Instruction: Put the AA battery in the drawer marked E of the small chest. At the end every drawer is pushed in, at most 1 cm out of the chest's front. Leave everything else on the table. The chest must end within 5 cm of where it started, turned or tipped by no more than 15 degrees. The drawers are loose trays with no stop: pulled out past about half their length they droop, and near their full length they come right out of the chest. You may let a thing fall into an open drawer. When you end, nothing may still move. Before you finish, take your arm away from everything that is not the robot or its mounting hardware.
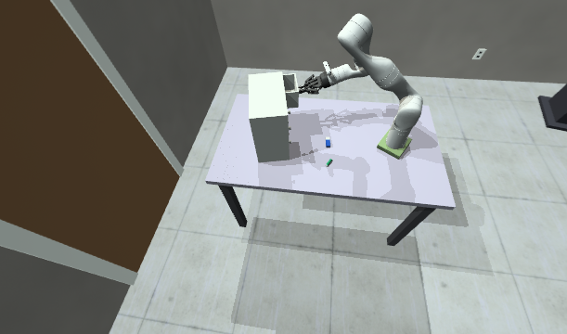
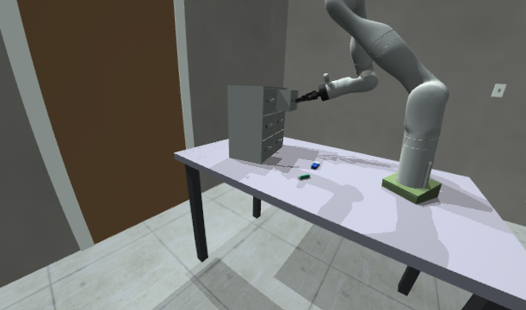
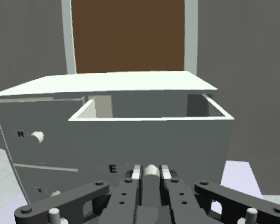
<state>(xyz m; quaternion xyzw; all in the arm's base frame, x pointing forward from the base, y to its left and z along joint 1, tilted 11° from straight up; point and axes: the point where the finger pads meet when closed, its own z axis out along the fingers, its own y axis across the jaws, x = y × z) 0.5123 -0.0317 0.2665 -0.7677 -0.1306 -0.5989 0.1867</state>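
Fingers of the arm's hand are pinched narrow on the knob of the top drawer, which stands part-way out of the chest's front; the knob itself shows between the fingers in the wrist view. Going by size: the bench carries everything; the small chest sits toward its 10 o'clock corner in the top view, with the pulled drawer jutting toward the arm; its letter is E. A blue block lies at about 4 o'clock from the chest, and the green AA battery lies just past it, well apart from the chest, untouched. I judge the step in hand to be opening the drawer, with the battery not yet fetched. Next, the pull should stop short of half the tray's length, then the fingers should let go, back off and travel down to the battery.
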